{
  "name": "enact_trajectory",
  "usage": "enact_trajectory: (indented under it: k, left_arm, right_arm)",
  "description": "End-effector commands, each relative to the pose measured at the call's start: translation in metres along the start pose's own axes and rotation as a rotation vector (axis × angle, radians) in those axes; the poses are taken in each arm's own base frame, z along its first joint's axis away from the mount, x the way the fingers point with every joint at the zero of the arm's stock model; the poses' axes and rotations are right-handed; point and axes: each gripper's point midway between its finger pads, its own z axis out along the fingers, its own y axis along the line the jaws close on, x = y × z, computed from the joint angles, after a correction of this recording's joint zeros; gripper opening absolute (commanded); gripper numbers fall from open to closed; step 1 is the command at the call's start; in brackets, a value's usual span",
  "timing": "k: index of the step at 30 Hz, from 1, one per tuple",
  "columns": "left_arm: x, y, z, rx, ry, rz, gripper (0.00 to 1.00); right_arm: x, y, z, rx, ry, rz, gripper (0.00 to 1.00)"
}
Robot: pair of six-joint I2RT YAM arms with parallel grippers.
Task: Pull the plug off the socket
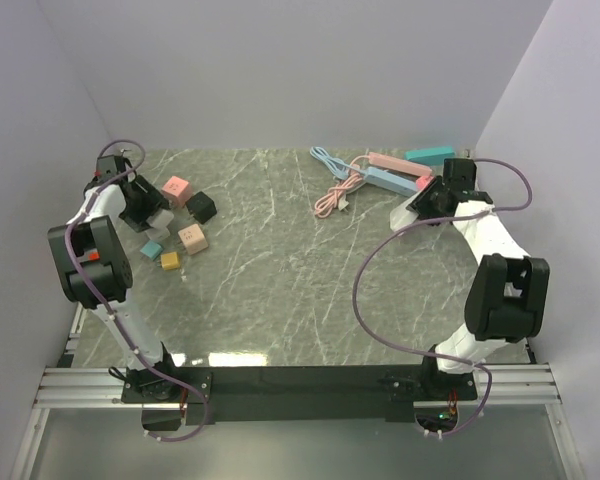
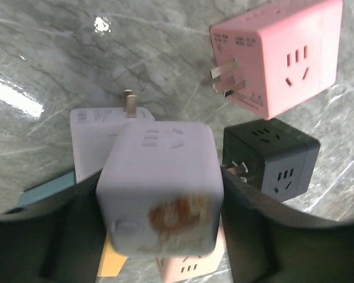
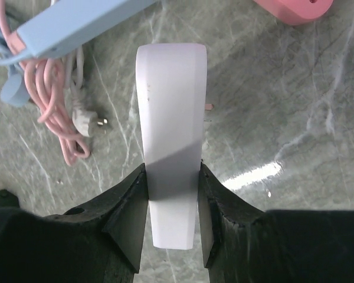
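Observation:
My left gripper [image 2: 159,197] is opening around a lavender cube socket [image 2: 159,183] with a brown stain on its near face. Behind it is a white cube adapter [image 2: 91,138] with a metal prong pointing up; I cannot tell whether the two are joined. In the top view the left gripper [image 1: 143,208] is at the far left among the cubes. My right gripper [image 3: 172,194] is shut on a white power strip [image 3: 171,118], which it holds above the table. In the top view the right gripper [image 1: 427,200] holds the strip [image 1: 404,215] at the far right.
A pink cube [image 2: 283,56] and a black cube [image 2: 271,156] lie right of the left gripper; a yellow cube [image 2: 114,262] and another pink cube [image 2: 189,268] lie below it. A blue strip [image 3: 76,26], pink cable [image 3: 47,112] and white plug [image 3: 85,121] lie left of the white strip.

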Motion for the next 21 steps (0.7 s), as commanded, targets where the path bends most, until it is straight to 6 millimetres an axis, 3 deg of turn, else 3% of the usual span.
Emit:
enact_trajectory:
  k: [1, 6, 11, 14, 20, 21]
  left_arm:
    - [-0.031, -0.017, -0.018, 0.038, -0.105, -0.015, 0.75]
    - [-0.041, -0.029, -0.037, 0.077, -0.135, -0.008, 0.99]
    - [-0.046, -0.044, -0.061, 0.129, -0.160, -0.003, 0.99]
    - [-0.047, -0.059, -0.091, 0.211, -0.194, 0.007, 0.99]
    - [-0.017, -0.086, -0.121, 0.388, -0.146, 0.050, 0.99]
    - [-0.011, -0.086, -0.122, 0.397, -0.135, 0.057, 1.00]
  right_arm:
    - [-0.025, 0.011, 0.008, -0.059, -0.075, 0.095, 0.00]
    - [-0.036, 0.005, 0.029, -0.061, -0.082, 0.198, 0.00]
    - [-0.047, 0.004, 0.049, -0.067, -0.084, 0.302, 0.00]
    - [-0.051, 0.014, 0.062, -0.147, -0.084, 0.362, 0.00]
    - [-0.041, 0.011, 0.088, -0.194, -0.039, 0.438, 0.01]
    - [-0.037, 0.009, 0.091, -0.183, -0.031, 0.444, 0.19]
